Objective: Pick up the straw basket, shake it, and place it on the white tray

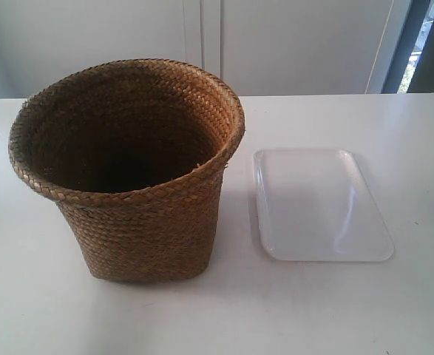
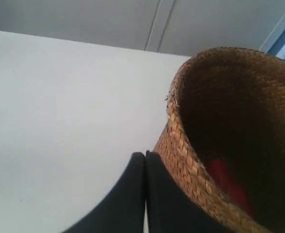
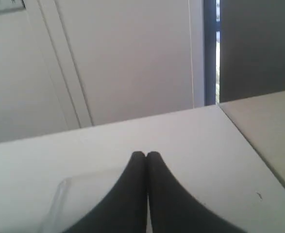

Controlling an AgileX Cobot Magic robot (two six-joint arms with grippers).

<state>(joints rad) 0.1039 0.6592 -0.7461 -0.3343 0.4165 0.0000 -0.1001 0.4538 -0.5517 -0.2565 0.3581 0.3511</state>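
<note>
The straw basket [image 1: 139,185] stands upright on the white table, left of centre in the exterior view, its wide rim flared and its inside dark. Just to its right lies the white tray [image 1: 319,205], flat and with nothing on it. Neither arm shows in the exterior view. My left gripper [image 2: 145,154] is shut with nothing in it, its tips just beside the basket's outer wall [image 2: 181,145]; something red [image 2: 225,179] shows deep inside the basket. My right gripper [image 3: 145,155] is shut and holds nothing, hanging over the table near a corner of the tray [image 3: 59,194].
The white table [image 1: 46,296] spreads around both things. White cabinet doors [image 1: 202,37] stand behind it. The table's far corner and side edge [image 3: 239,131] show in the right wrist view.
</note>
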